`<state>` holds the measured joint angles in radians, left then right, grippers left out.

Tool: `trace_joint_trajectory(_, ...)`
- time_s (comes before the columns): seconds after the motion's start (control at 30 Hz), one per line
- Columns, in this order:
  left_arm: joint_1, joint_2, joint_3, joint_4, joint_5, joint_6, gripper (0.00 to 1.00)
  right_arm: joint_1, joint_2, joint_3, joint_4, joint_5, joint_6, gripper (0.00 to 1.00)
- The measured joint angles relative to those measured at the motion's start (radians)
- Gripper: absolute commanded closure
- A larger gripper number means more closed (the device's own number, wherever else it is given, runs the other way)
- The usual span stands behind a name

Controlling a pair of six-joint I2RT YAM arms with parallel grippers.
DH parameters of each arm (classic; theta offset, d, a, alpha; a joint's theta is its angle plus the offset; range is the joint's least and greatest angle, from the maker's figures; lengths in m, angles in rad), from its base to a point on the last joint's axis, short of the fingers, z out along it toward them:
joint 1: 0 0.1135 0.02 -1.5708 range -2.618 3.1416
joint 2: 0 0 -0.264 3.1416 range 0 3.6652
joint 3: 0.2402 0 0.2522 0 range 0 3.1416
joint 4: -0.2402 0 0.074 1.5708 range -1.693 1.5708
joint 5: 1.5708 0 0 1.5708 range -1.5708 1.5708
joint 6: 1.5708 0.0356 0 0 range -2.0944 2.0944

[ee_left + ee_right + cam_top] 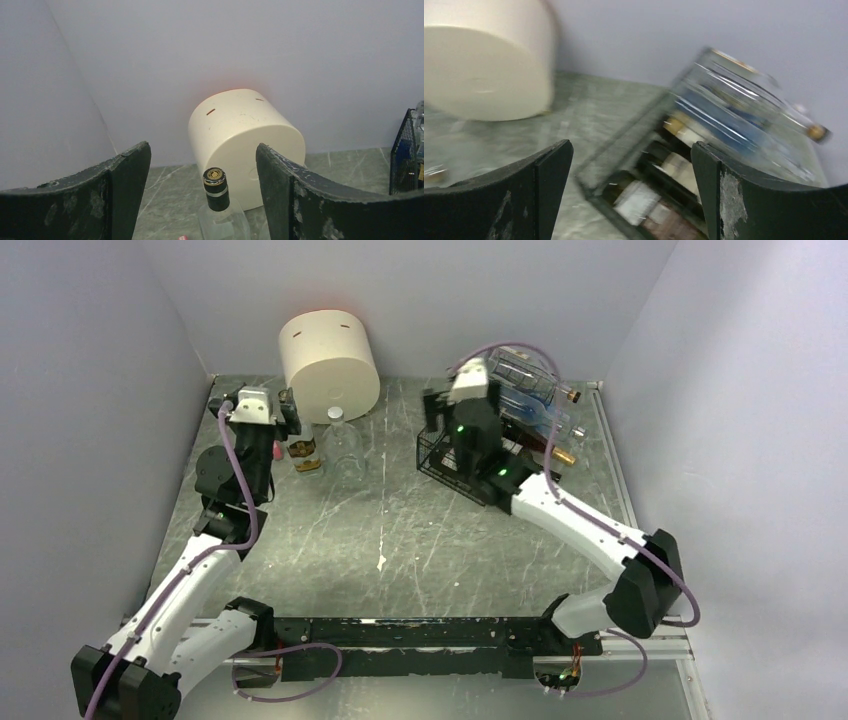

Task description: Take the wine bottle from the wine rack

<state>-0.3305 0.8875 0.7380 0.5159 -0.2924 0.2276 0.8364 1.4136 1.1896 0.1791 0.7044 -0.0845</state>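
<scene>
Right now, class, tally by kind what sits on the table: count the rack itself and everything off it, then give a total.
Bottles: 2
Cylinder: 1
Rack: 1
Small pink object: 1
Total: 5
Those lying on the rack overlap too much to count.

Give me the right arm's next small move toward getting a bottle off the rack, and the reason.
Probably shift the right gripper over the top clear wine bottle and lower onto it. The jaws stand open and empty, and the bottle lies on the wine rack, off-centre in the right wrist view, not between the fingers.
</scene>
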Motion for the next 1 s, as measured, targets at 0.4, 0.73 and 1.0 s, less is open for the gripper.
trace_joint_trajectory(0.4, -0.013, 0.011, 0.002, -0.013, 0.015, -0.006, 0.20, -0.759, -0.104, -0.055, -0.275, -0.433, 0.498, 0.08)
trace_joint_trajectory(0.73, -0.050, 0.031, 0.002, -0.014, 0.012, 0.006, 0.22, -1.071, -0.071, -0.417, 0.006, -0.805, 1.075, 0.10)
trace_joint_trajectory(1.0, -0.087, 0.031, 0.002, -0.012, 0.000, 0.037, 0.22, -1.072, 0.145, -0.444, 0.304, -0.900, 1.306, 0.15)
